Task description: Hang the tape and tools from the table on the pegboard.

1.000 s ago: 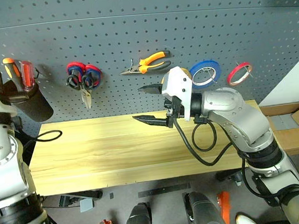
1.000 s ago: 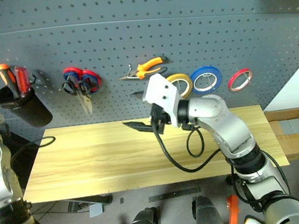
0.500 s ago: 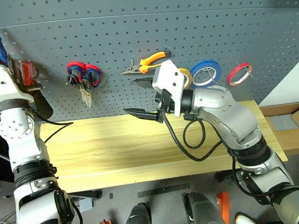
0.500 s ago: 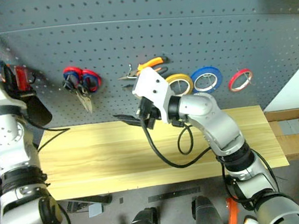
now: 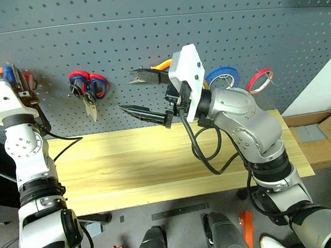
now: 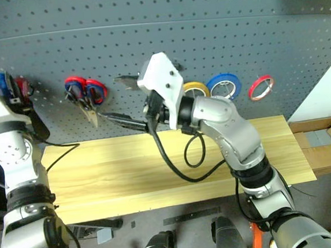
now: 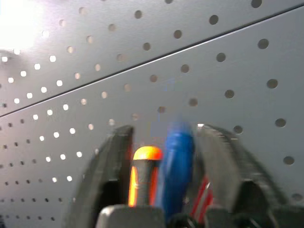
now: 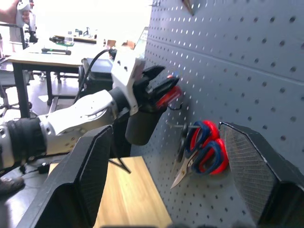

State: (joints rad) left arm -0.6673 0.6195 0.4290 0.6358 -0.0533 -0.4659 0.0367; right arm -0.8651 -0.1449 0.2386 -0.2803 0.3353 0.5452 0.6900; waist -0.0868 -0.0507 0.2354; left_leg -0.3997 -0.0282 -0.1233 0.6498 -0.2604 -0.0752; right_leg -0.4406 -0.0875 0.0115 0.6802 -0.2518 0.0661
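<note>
Behind the desk (image 5: 157, 159), the pegboard (image 5: 145, 21) carried a black cup (image 8: 140, 126); my left pincer (image 8: 159, 88) stood apart around the blue-handled screwdriver (image 7: 175, 166) there. My right pincer (image 5: 134, 95) gaped, empty, near the red-and-blue scissors (image 5: 87, 87).

Left arm raised at the far left, forearm near upright, left gripper (image 8: 159, 84) up against the wall panel with fingers parted. Right arm bent across the middle, wrist turned toward the robot's left, right gripper (image 5: 138, 93) pointing left, fingers spread wide, nothing between them.
</note>
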